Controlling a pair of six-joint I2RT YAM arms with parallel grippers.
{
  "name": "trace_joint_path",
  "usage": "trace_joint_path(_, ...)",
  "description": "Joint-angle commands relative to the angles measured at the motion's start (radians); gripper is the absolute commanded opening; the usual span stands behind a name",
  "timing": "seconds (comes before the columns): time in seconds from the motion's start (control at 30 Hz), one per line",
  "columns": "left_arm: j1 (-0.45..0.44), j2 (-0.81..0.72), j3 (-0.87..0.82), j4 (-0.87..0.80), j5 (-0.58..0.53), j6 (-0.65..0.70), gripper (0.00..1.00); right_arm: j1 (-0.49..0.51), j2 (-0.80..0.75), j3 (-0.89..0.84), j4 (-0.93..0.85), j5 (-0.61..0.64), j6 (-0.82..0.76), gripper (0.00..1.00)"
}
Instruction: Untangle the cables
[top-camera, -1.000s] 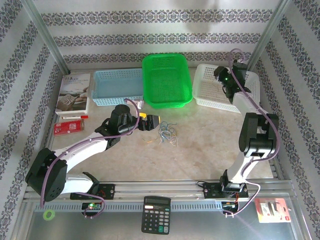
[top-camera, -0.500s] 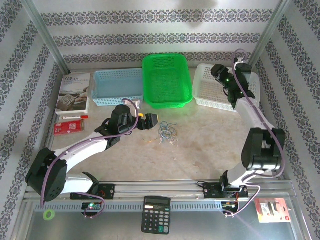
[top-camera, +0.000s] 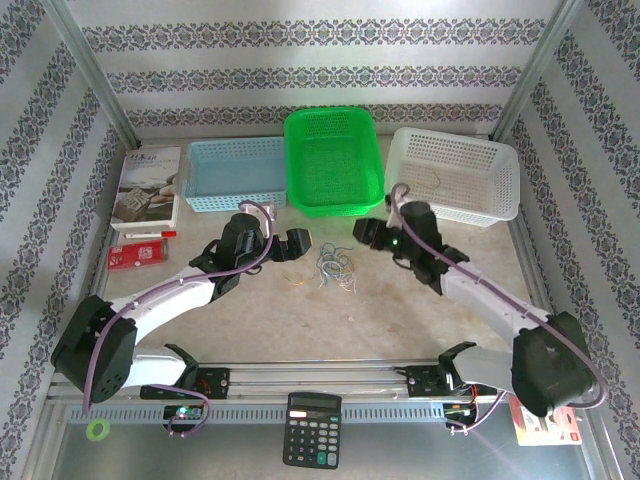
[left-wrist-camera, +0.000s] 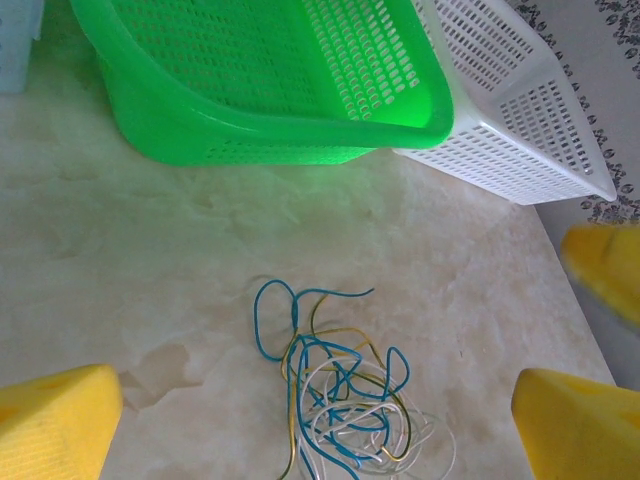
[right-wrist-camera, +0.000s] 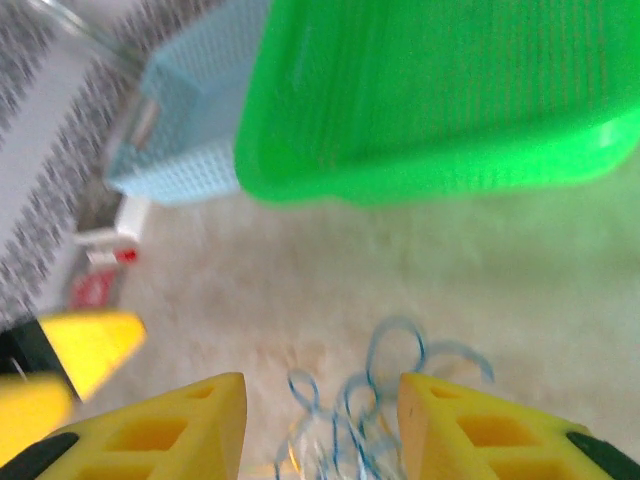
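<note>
**Both grippers and the tangle.** My left gripper (top-camera: 297, 241), jaws spread wide, and my right gripper (top-camera: 362, 232), jaws parted, flank the cables (top-camera: 335, 270), which lie between them, just ahead of both sets of fingertips. I judge the cables light, limp and springy, so one pulled strand may drag the rest. The best hold is an outlying blue loop (left-wrist-camera: 272, 315), not the knotted core. Thin blue, yellow-tan and white strands interlace.
</note>
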Motion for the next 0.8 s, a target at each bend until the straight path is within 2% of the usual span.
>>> trace_joint_path(0.0,0.016,0.016,0.025,-0.013,0.042,-0.014,1.0,0.058,-0.066,-0.071,-0.068,0.083,-0.021,0.44)
trace_joint_path(0.33,0.016,0.078,0.05,0.045,0.095,-0.05,1.0,0.19,-0.111,-0.188,-0.11,0.104,0.013,0.41)
trace_joint_path(0.77,0.016,0.078,0.053,0.064,0.11,-0.069,1.0,0.2,0.006,-0.165,-0.085,0.115,-0.019,0.35)
